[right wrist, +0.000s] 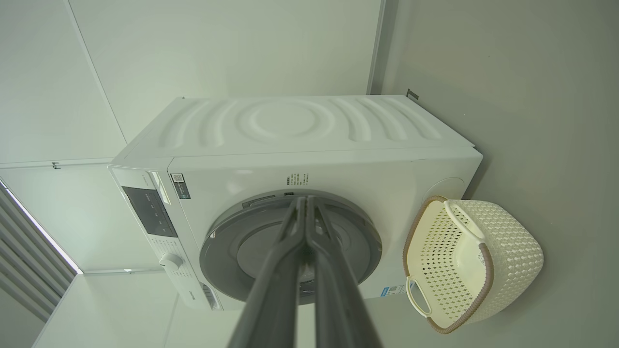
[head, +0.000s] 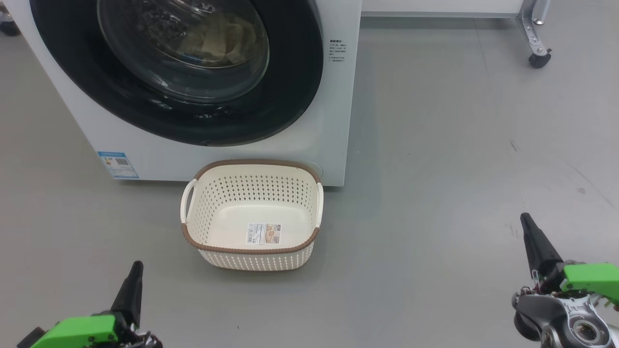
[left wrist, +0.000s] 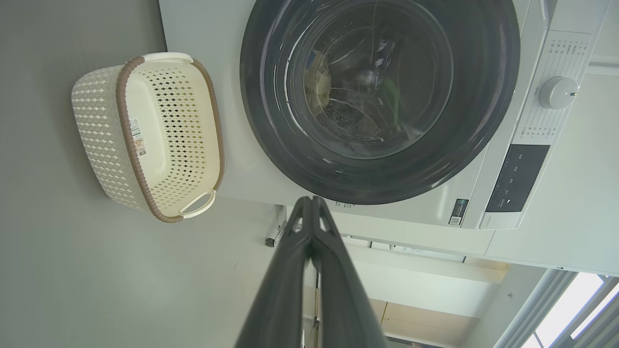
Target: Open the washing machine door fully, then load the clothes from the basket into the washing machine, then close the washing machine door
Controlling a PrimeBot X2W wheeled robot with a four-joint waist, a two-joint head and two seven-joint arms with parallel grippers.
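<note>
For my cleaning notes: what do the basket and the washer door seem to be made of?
Basket: probably plastic, cream and matte, with moulded rows of holes; its brown rim looks woven but may be moulded too. Door: glossy black rim, likely plastic, showing reflections; the clear centre bowl looks like glass, as cloth shows through it.
</note>
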